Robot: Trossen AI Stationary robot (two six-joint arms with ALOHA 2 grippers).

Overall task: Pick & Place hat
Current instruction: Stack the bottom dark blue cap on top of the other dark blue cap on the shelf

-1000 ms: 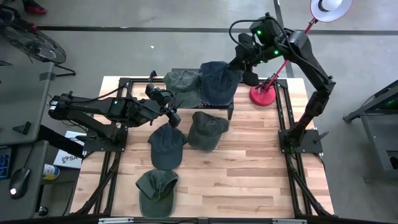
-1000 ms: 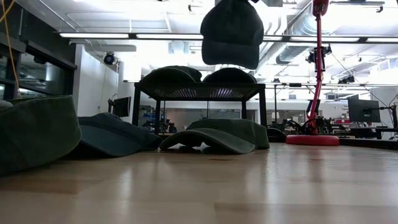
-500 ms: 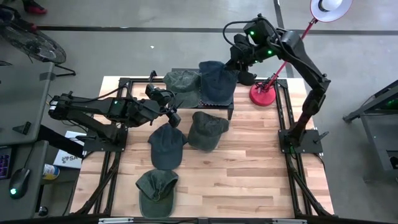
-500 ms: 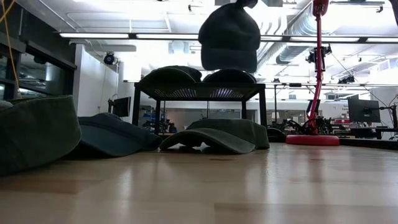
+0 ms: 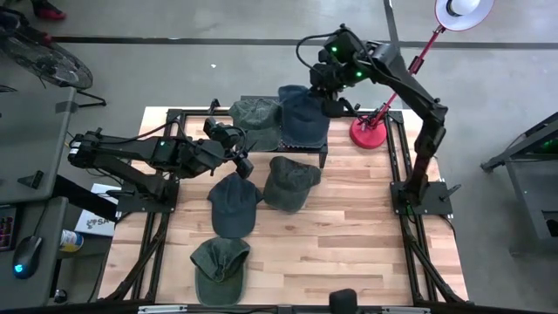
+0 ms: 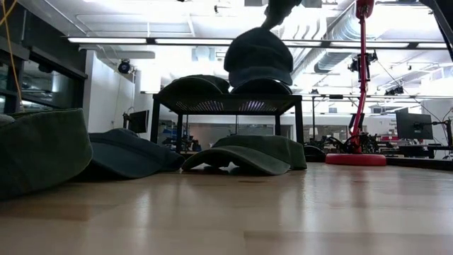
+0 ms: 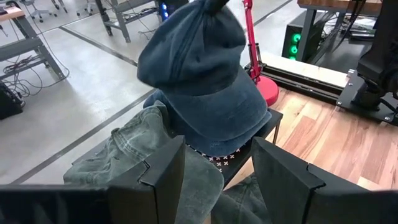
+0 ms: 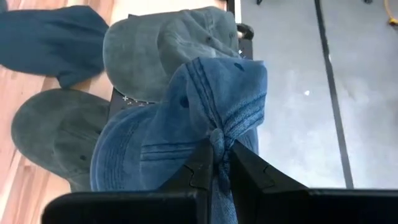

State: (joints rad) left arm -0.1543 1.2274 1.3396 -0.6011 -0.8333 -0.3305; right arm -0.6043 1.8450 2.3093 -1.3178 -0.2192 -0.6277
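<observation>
above the rack (image 5: 288,139), right gripper (image 8: 217,163) pinches blue cap (image 8: 205,106).

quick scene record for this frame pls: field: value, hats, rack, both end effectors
held hat: blue cap, pinched by its crown fabric, hanging above the rack
right end effector: shut on blue cap, over the rack's right side
left end effector: open, empty, beside the rack's left front
rack: black low stand, one green cap and another blue cap on top
hats on table: three, in front of the rack
red lamp base: right of the rack
</observation>
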